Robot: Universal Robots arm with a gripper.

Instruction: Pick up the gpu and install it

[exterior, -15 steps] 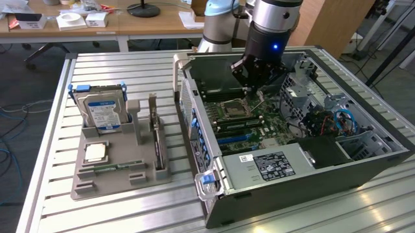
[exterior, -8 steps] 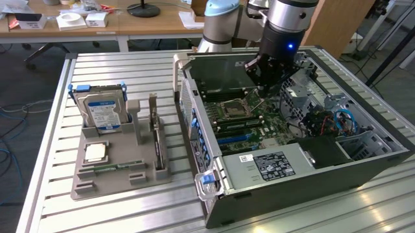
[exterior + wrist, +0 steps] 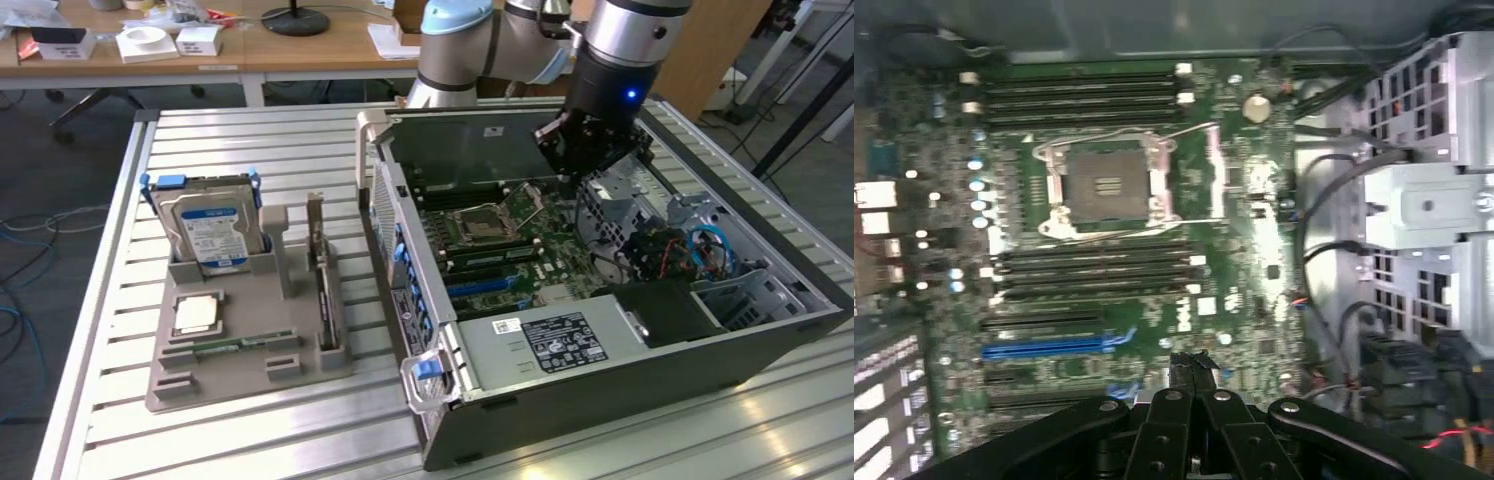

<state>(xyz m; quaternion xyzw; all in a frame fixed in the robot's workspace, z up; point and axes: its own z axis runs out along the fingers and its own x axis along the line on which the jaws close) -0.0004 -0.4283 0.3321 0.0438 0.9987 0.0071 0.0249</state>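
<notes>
- Hanging over the open computer case [image 3: 400, 230], with the motherboard [image 3: 1154, 250] lying directly beneath the pincer [image 3: 1194, 368].
- Sitting under and just ahead of the pincer: the empty CPU socket [image 3: 1104, 185] with its metal frame, flanked by rows of black memory slots [image 3: 1089, 90].
- Lying close below the fingertips: a blue expansion slot [image 3: 1049, 348] among black ones, all looking unoccupied.
- Crowding one side of the board, near the pincer: a silver drive cage [image 3: 1429, 200] and loops of grey cables [image 3: 1324, 250].
- Resting lower in the case, apart from the pincer: the labelled power supply [image 3: 561, 340].
- Standing well apart from the pincer, toward the exterior view's left on the slatted table [image 3: 200, 140]: a grey fixture tray [image 3: 240, 370] carrying an upright hard drive [image 3: 214, 235] with blue rails and a flat processor chip [image 3: 198, 315].
- Showing the pincer's fingers drawn together at the tips, gripping nothing that can be made out and touching no part of the board.
- Taking the gpu [image 3: 324, 290] to be the thin dark card standing on edge in the tray slot nearest the case, with a pale bracket rising at its far end; staying well apart from the pincer, untouched and not yet in the case.
</notes>
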